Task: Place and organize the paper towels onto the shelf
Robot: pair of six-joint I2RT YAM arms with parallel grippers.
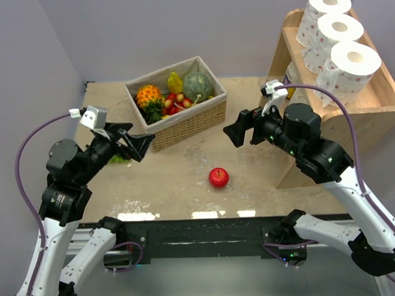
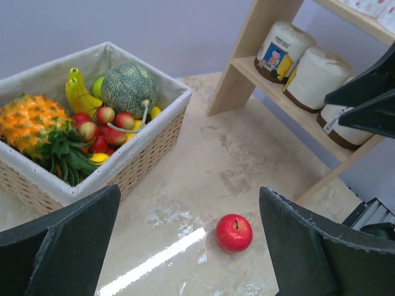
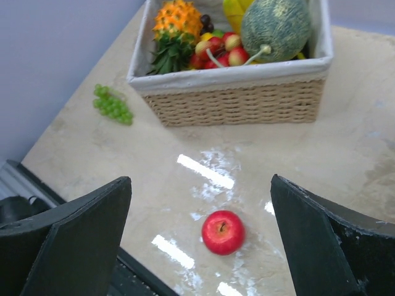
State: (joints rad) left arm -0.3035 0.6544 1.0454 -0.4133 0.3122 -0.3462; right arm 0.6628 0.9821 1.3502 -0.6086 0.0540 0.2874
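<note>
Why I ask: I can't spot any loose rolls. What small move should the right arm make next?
Probably draw the right gripper back toward its base: it is open and empty, three paper towels sit atop the shelf, and none shows on the table.

The shelf point(image 1: 377, 99) stands at the table's point(image 1: 186, 187) far right corner. Three paper towels point(image 1: 339, 32) sit in a row on its top tier, and three packages point(image 2: 315, 77) line the lower tier. The basket point(image 1: 190, 122) sits mid-table toward the far edge, with fruit point(image 1: 173, 97) inside. The grapes point(image 3: 112, 105) lie left of the basket, near the left edge. The apple point(image 1: 218, 177) lies before the basket, toward the near edge.
</note>
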